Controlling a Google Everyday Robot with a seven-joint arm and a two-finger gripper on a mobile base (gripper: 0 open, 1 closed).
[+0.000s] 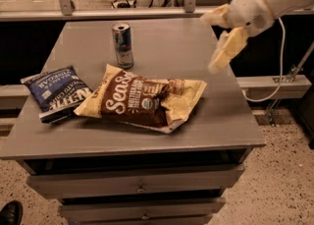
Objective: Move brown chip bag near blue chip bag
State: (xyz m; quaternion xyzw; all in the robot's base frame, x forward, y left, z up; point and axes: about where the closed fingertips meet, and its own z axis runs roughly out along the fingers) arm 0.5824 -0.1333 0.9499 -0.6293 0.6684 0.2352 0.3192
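The brown chip bag [144, 100], dark brown in the middle with tan-yellow edges and white script lettering, lies flat on the grey table [162, 42]. Its left corner touches the blue chip bag [56, 91], a smaller navy bag with white lettering at the table's left edge. My gripper [216, 40] is raised above the table's right side, up and to the right of the brown bag, clear of it. Its pale fingers [226, 49] are spread open and empty.
A silver and blue drink can [122, 44] stands upright behind the brown bag. The table has drawers [140, 184] below its front edge. A white cable [279, 67] hangs at the right. A shoe [10, 213] shows at the bottom left floor.
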